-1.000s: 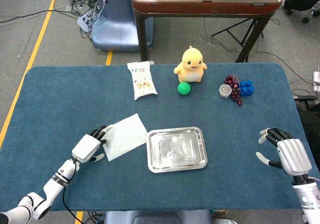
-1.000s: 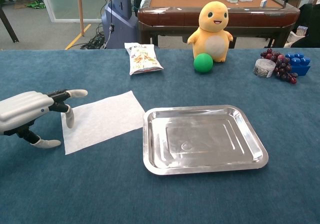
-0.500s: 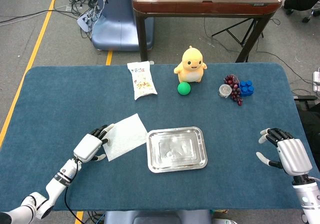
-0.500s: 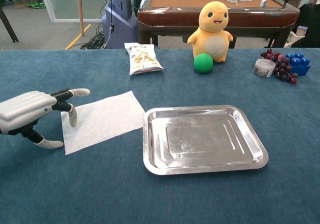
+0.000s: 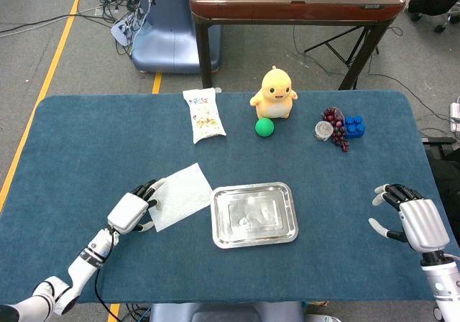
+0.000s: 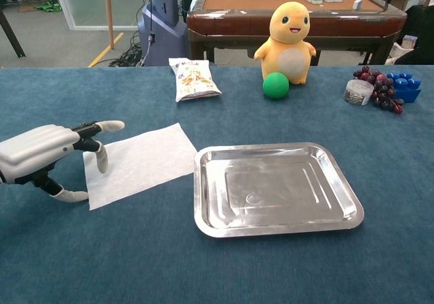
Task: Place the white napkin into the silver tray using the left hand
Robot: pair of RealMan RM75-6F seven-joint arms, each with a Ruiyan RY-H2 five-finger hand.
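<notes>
Lying flat near the table's front-left, the white napkin [image 6: 137,163] has its right edge just beside the silver tray [image 6: 342,217], which holds nothing. Left hand [image 6: 42,153] sits at the napkin's left edge, fingers spread, gripping nothing. Right hand [image 5: 415,221] rests by the front-right corner, fingers apart, empty too. Snack bag [image 6: 192,79] lies toward the back edge.

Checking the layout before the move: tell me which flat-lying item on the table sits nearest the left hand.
The white napkin; the left hand is at its edge, while the snack packet lies far back, beyond the silver tray.
</notes>
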